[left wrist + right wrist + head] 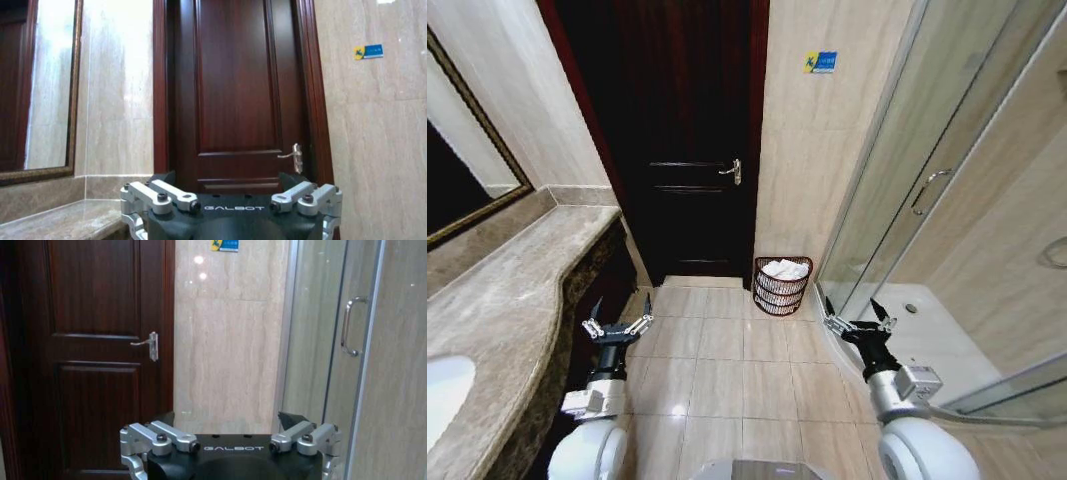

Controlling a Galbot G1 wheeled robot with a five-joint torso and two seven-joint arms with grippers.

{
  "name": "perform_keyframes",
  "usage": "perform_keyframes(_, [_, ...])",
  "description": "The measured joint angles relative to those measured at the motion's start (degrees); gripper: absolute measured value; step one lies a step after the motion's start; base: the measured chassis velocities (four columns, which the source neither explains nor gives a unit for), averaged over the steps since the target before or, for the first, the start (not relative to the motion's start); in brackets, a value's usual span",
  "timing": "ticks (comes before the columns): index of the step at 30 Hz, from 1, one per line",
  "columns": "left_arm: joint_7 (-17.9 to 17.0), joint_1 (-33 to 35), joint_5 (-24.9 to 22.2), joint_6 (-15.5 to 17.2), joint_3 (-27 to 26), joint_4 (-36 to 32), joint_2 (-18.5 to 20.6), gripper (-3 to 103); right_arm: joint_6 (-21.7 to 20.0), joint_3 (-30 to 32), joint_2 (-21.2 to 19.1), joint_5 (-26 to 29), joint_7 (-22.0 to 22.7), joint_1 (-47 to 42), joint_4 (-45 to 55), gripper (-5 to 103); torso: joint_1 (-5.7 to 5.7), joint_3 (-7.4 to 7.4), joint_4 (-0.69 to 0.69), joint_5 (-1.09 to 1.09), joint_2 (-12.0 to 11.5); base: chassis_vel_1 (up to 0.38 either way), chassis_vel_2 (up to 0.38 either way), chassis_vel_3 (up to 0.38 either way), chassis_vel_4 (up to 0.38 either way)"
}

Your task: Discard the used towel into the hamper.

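The towel (785, 268) lies white and bunched inside the hamper (781, 290) by the door, so the left gripper (616, 326) and right gripper (858, 320) hang low, splayed and empty.

The hamper (781, 285) stands on the floor (717, 350) at the far end of the room, against the wall (812, 150) just right of the door (689, 140), with a towel (785, 268) lying in it. The shower enclosure (947, 200) runs along the right side, its far corner just right of the hamper. The counter (507, 290) runs along the left, with a mirror (457, 170) on the wall above it. Nearest, the left hand (616, 326) hangs beside the counter edge and the right hand (858, 322) beside the shower, well apart, both spread wide and short of the hamper.
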Motion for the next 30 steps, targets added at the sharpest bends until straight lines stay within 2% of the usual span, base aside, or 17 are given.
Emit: perform_keyframes(30, [0.0,-0.7,-0.2,0.0,0.6,1.4,0.5,100,-0.2,0.6,-0.5,0.1,1.4,-2.0,0.0,100,0.01,0.0,0.0,0.01,0.0,0.05,-0.05,-0.053,0.05])
